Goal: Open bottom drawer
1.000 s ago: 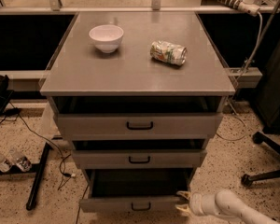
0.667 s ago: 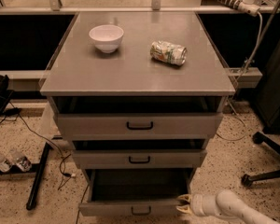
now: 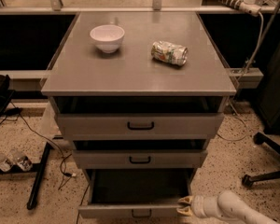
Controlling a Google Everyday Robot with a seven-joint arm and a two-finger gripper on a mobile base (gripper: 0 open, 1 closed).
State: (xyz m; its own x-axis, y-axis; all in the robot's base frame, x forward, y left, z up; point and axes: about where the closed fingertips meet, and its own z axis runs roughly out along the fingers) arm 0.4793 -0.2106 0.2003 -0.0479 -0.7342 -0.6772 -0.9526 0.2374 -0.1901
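A grey metal drawer cabinet stands in the middle of the view, seen from in front and above. Its flat top, the counter, carries two things. A white bowl sits upright toward the back left of the counter. A crushed drink can lies on its side toward the back right, well apart from the bowl.

The cabinet's front has three drawers stacked one above another, each with a black bracket handle at its centre. The top drawer and the middle drawer are each pulled out a little, with a dark gap above their fronts. The bottom drawer, lowest in the cabinet, is pulled out farthest, and its dark interior is open to view. Its small handle is just above the lower edge of the view.

The claw sits at the right end of the bottom drawer's front, at the cabinet's lower right corner. Whether it is open or closed cannot be told. Its pale arm reaches in from the right of the cabinet.

The cabinet stands on a speckled floor. To the cabinet's left, plastic bottles lie on the floor. To its right is a black chair base. Behind the cabinet's right rear corner lies a power strip.
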